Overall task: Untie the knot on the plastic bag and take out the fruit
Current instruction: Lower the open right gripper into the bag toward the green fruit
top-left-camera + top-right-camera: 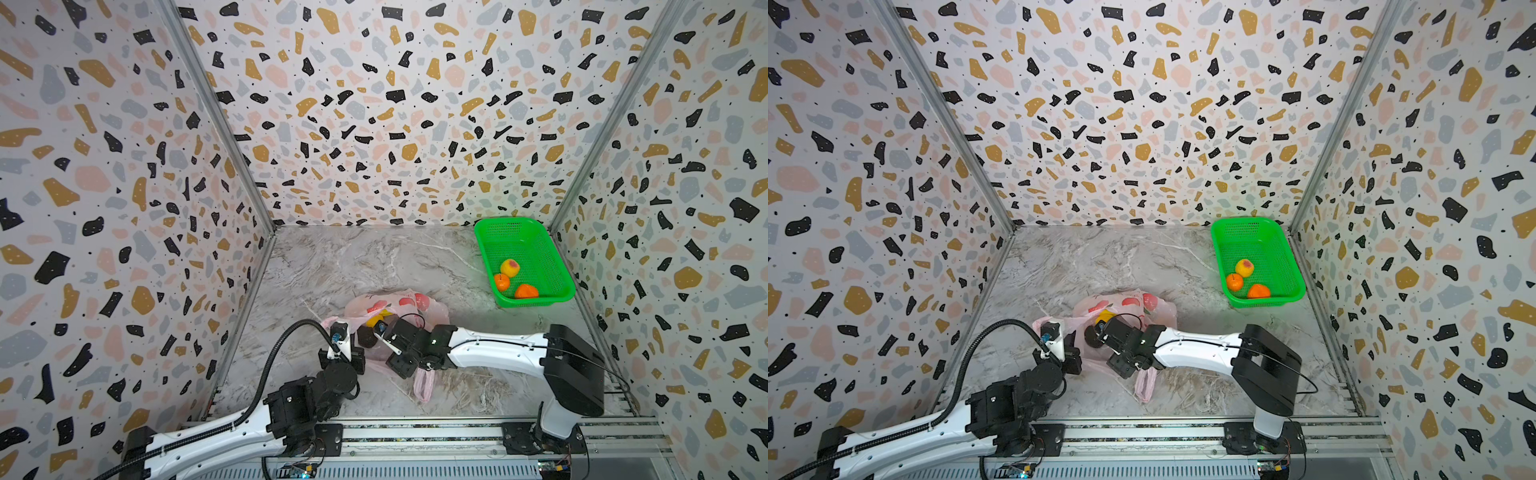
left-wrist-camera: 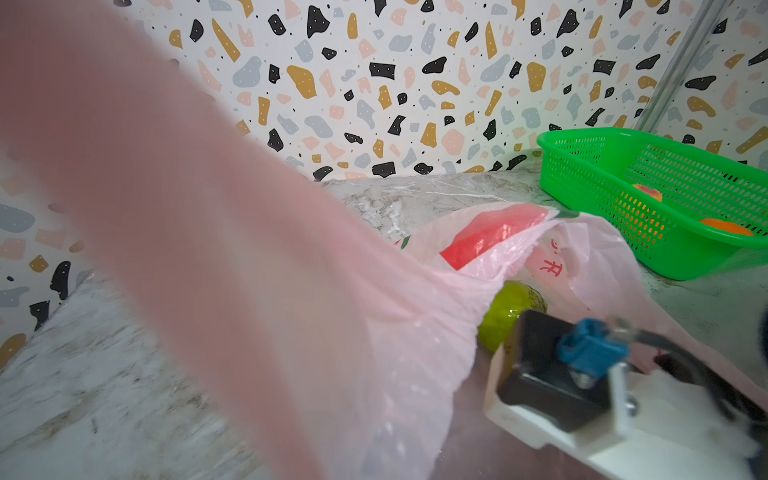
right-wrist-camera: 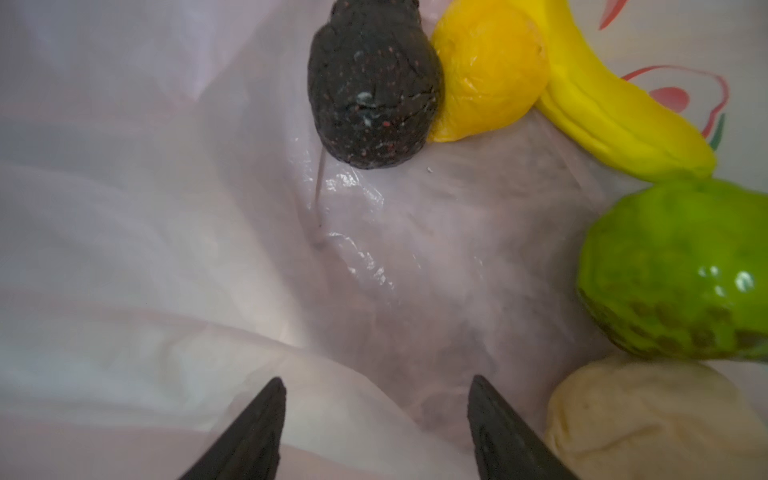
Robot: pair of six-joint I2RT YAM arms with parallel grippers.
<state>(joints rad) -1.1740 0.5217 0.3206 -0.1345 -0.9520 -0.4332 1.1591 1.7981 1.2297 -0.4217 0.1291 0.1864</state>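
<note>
Lying nearest on the marble surface (image 1: 478, 386), a loose pink handle loop (image 1: 423, 384) of the plastic bag (image 1: 434, 311) trails toward the near edge, just beside the right arm's wrist. A little farther in, the left tool (image 1: 337, 328) is pinched tight on the bag's left rim. It holds a sheet of the thin film up, and this film fills much of the left wrist view as a blur.

The right tool (image 3: 376, 380) reaches in from the right through the bag's open mouth. Its jaws stand wide apart, with only the bag's crinkled floor between them, and it grips nothing.

Inside the bag, a green fruit (image 3: 681, 270) and a cream bumpy ball (image 3: 648, 419) lie against each other close to the tool. Beyond the tips lies the dark avocado (image 3: 374, 83). It touches a round yellow-orange fruit (image 3: 486, 70), which rests against the banana (image 3: 615, 112).

The bag sits at the middle of the surface, toward its near half. In the far right corner, well apart from the bag, stands the green mesh basket (image 1: 511, 221). It holds a peach (image 1: 510, 267) and two tangerines (image 1: 501, 282) (image 1: 526, 291) clustered at its near end.
</note>
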